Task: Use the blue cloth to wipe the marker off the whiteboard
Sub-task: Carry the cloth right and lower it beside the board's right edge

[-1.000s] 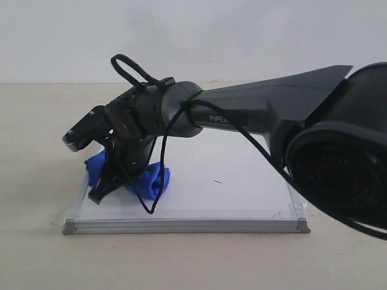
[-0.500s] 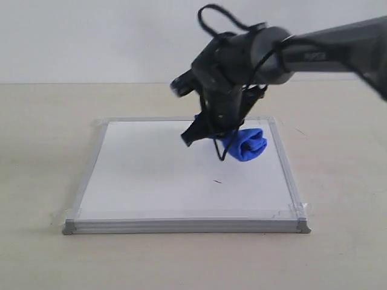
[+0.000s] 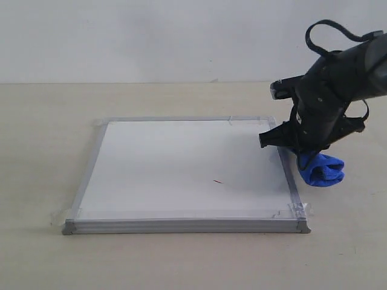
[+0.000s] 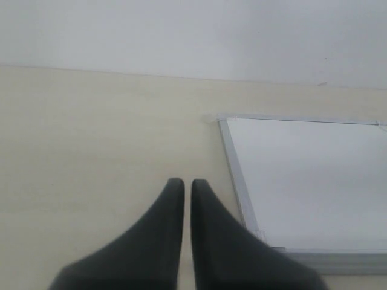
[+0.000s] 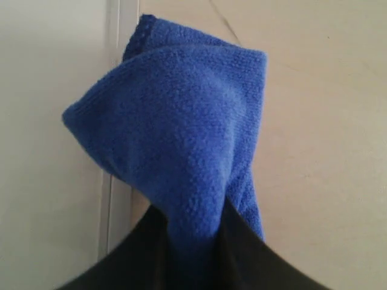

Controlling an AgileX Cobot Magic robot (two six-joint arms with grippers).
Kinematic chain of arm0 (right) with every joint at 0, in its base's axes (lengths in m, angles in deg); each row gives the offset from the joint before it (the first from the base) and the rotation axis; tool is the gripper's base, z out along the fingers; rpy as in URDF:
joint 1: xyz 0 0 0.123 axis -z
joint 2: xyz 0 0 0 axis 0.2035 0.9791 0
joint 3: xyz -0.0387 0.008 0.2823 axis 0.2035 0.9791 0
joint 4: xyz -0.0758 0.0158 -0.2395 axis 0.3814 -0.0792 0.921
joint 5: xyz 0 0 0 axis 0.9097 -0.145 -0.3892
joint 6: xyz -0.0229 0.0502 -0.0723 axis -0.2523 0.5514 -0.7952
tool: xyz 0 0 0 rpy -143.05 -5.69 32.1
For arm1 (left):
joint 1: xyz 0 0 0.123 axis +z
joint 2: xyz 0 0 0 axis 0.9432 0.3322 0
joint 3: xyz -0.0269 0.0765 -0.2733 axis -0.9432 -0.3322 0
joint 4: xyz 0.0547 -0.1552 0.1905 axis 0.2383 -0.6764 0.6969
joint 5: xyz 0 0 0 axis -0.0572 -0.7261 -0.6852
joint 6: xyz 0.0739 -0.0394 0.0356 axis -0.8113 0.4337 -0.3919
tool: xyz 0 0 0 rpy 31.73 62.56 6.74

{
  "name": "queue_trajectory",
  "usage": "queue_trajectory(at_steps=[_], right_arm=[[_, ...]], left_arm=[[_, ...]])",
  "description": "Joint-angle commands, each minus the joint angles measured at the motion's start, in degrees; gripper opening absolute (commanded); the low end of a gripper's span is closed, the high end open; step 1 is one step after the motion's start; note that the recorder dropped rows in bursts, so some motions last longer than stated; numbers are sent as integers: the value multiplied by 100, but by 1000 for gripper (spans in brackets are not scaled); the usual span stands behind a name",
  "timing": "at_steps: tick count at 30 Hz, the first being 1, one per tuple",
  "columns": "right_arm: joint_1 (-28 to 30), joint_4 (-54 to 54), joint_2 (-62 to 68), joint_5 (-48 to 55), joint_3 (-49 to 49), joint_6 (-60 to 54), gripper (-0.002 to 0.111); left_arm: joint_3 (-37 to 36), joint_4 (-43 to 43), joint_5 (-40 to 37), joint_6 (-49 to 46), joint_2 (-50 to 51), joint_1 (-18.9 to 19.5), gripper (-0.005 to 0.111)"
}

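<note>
right end effector (image 3: 307,154) gripped blue cloth (image 3: 321,170) just outside whiteboard (image 3: 175,151) right frame | marker (image 3: 217,181) dash lay mid-board, well apart | left end effector (image 4: 182,188) closed over tabletop (image 4: 91,133)

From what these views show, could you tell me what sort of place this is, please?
Likely a robot test bench: a plain beige table, a blank white wall, and a whiteboard taped at its corners.

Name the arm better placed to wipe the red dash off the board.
Right: the right gripper clamps the blue cloth just off the whiteboard; the left gripper is shut and empty.
</note>
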Motion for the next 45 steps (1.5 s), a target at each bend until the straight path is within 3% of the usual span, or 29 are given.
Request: queue_trajectory(at_steps=[1,21,32,35,40,41,45], right_arm=[[41,970,-43,-20,153,1261,0],[41,1384,318,-698,182,1920,0],[41,1837,410,-402,182,2358,1],[41,1837,410,-425,182,2358,16],[28,1693,410,-564,187,2065,65],[28,1665,410,-576,187,2065,69],[28,1654,389,-670,187,2027,66]], left_arm=[[19,-35,17,-36,-16,0,4],[19,-35,17,-36,-16,0,4],[19,-35,17,-36,-16,0,4],[19,-35,17,-36,-16,0,4],[19,-35,17,-36,-16,0,4],[19,-35,17,-36,-16,0,4],[19,-35,17,-36,-16,0,4]])
